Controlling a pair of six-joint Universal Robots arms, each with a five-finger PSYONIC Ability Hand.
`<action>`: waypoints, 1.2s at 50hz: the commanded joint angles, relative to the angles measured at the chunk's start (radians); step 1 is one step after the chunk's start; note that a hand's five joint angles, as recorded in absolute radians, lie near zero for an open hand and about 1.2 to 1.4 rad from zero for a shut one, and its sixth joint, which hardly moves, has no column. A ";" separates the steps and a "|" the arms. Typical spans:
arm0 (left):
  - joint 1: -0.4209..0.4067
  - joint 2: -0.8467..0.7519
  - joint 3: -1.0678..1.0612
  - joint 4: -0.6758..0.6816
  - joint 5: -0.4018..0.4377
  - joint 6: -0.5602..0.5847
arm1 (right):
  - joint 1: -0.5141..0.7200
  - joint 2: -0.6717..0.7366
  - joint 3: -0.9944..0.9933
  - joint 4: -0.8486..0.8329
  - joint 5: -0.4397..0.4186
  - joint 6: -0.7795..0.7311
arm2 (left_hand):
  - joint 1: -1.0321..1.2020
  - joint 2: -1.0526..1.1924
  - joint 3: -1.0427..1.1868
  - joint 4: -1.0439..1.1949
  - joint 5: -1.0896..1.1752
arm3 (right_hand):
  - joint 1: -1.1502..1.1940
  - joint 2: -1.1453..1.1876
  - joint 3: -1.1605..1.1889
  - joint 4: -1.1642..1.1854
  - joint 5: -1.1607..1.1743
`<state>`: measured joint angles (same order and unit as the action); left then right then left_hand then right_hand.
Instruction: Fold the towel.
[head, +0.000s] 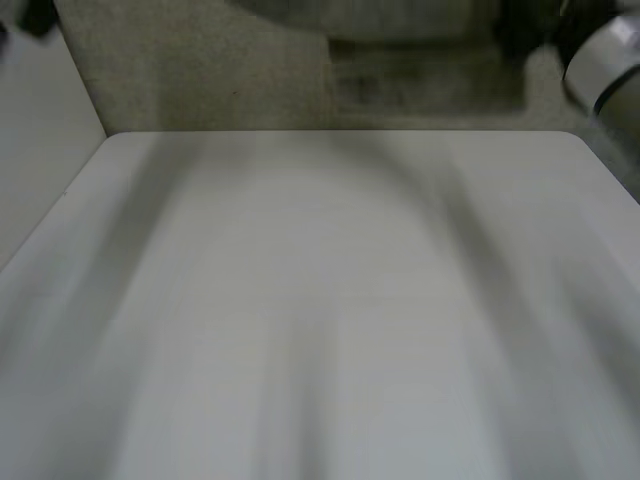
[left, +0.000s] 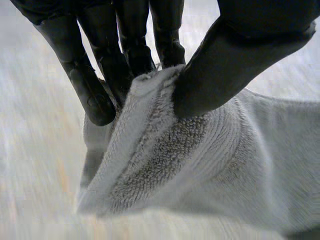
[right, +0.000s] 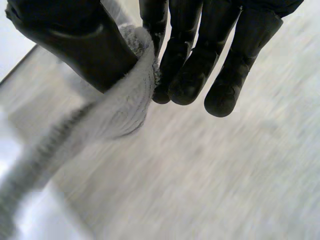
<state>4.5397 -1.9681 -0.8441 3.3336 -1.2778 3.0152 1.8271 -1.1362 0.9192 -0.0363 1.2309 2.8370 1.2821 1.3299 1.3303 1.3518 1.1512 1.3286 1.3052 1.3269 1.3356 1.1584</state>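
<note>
- Plainly, the left hand (left: 235, 65) is gripping the towel (left: 200, 160). Its thumb is pressing a bunched edge against the fingers (left: 120, 75), and the rest of the cloth is spreading away below the pinch, apparently lifted off the table (head: 320, 300).
- Likewise, the right hand (right: 75, 45) is pinching the towel. A rolled rim of terry is being squeezed between the thumb and the nearest finger, and the cloth is running away from the thumb as a narrow band seen edge-on.
- Both pinches are sitting right at the cloth's rim, and I judge that deliberate. Holding two points of one edge is letting the towel hang flat, ready to be laid out or doubled over evenly. Whether these points are corners, I cannot tell.
- From the head view, a segment of the right arm (head: 610, 55) is showing at about two o'clock from the table's middle, so that arm is probably raised high above the table.
- Judging by the loose, hanging cloth, the fold is not yet looking made. An uneven pull between the two grips is the likeliest risk, since it would be skewing the edge.
</note>
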 joint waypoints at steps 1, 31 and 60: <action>0.015 -0.043 -0.402 0.096 0.067 0.017 | 0.015 0.038 0.217 0.082 0.016 -0.247 | 0.114 0.066 0.066 0.044 0.071 | 0.068 0.091 0.069 0.061 0.063; 0.048 -0.069 -0.826 0.167 0.129 0.373 | 0.000 0.036 0.589 0.081 0.038 -0.206 | -0.335 -0.382 -0.383 -0.404 -0.378 | -0.433 -0.410 -0.432 -0.440 -0.438; 0.073 0.014 -0.894 0.179 0.048 0.372 | -0.005 0.033 0.633 0.073 0.055 -0.188 | -0.587 -0.635 -0.635 -0.657 -0.631 | -0.410 -0.386 -0.408 -0.417 -0.414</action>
<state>4.6099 -1.9524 -1.7369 3.5121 -1.2173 3.3862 1.8225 -1.1058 1.5519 0.0403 1.2854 2.6488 0.7366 0.7434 0.7510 0.7500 0.5585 0.9107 0.9254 0.9192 0.9264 0.7379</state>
